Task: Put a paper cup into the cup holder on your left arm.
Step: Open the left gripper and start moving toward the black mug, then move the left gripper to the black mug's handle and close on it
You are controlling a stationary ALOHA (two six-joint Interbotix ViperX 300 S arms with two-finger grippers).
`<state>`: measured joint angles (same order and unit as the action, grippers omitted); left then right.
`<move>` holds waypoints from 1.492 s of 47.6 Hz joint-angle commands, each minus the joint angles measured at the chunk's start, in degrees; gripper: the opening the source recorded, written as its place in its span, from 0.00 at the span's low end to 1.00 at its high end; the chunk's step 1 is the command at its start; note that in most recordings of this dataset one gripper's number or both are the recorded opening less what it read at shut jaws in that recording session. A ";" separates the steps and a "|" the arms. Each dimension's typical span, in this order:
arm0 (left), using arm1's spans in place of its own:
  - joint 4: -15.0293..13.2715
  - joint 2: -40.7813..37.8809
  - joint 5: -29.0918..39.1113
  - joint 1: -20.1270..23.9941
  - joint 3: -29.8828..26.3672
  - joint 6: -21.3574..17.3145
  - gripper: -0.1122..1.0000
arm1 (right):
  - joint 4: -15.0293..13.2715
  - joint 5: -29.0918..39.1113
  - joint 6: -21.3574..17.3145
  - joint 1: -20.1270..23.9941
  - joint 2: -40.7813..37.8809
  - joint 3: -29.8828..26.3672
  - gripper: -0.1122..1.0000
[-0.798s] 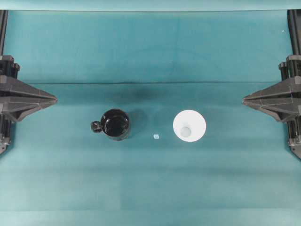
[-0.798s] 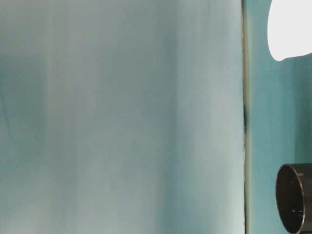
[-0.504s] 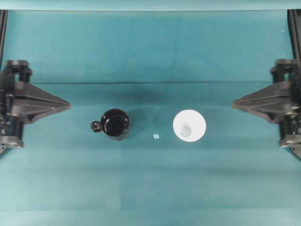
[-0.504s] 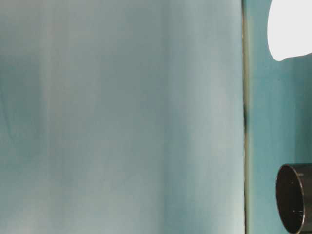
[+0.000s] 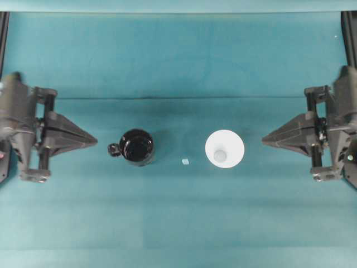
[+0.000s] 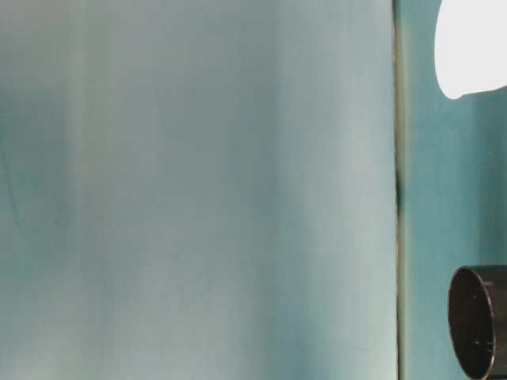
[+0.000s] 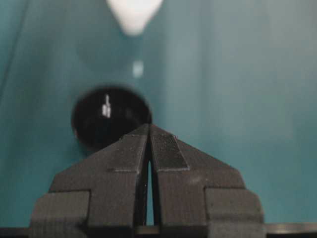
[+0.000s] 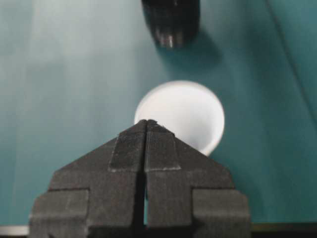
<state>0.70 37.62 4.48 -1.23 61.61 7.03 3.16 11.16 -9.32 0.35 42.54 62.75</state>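
The white paper cup (image 5: 224, 148) stands upright on the teal cloth, right of centre, and shows in the right wrist view too, as paper cup (image 8: 190, 111). The glossy black cup holder (image 5: 137, 147), its knob to the left, stands left of centre; it shows as cup holder (image 7: 106, 116) in the left wrist view. My left gripper (image 5: 96, 140) is shut and empty, its tip pointing at the holder a short way to its left. Opposite it, my right gripper (image 5: 263, 139) is also shut and empty, a short way right of the cup.
A tiny pale paper scrap (image 5: 185, 161) lies between holder and cup. In the table-level view only the edges of the cup (image 6: 471, 47) and the holder (image 6: 475, 321) show at the right. A fold in the cloth (image 5: 178, 99) runs across behind them.
Both arms have come inward from the table's sides, the left gripper toward the holder and the right toward the cup. Cup, holder and scrap have not moved.
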 commanded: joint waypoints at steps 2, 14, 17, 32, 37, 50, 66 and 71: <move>0.00 -1.93 2.64 -0.09 -1.67 0.09 0.13 | 0.18 3.34 -1.76 0.18 -0.79 -1.49 0.07; 0.18 -6.94 7.56 -0.09 -1.76 0.09 0.13 | 0.18 7.29 -2.02 0.18 -1.76 -1.67 0.07; 0.26 -8.26 8.70 -0.09 -1.85 0.09 0.13 | 0.09 7.65 -2.11 0.18 -2.11 -1.76 0.07; 0.44 -10.11 10.11 0.00 -1.67 0.09 0.13 | 0.18 7.73 -2.11 0.26 -3.16 -1.93 0.07; 0.44 -10.72 9.49 0.00 -1.49 0.09 0.14 | 0.18 7.73 -2.11 0.26 -3.25 -1.93 0.07; 0.44 -14.50 6.94 0.79 -1.14 0.79 0.63 | 0.18 7.73 -2.11 0.26 -3.25 -1.93 0.07; 0.44 -21.09 1.76 4.66 -3.43 0.79 0.89 | 0.18 7.73 -3.16 0.44 -3.25 -1.93 0.07; 0.44 -23.38 1.41 4.57 -4.66 0.88 0.90 | 0.09 8.26 -3.60 0.53 -3.25 -1.93 0.07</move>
<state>1.05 15.73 6.68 3.43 58.54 7.91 3.16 19.25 -12.13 0.62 39.11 62.23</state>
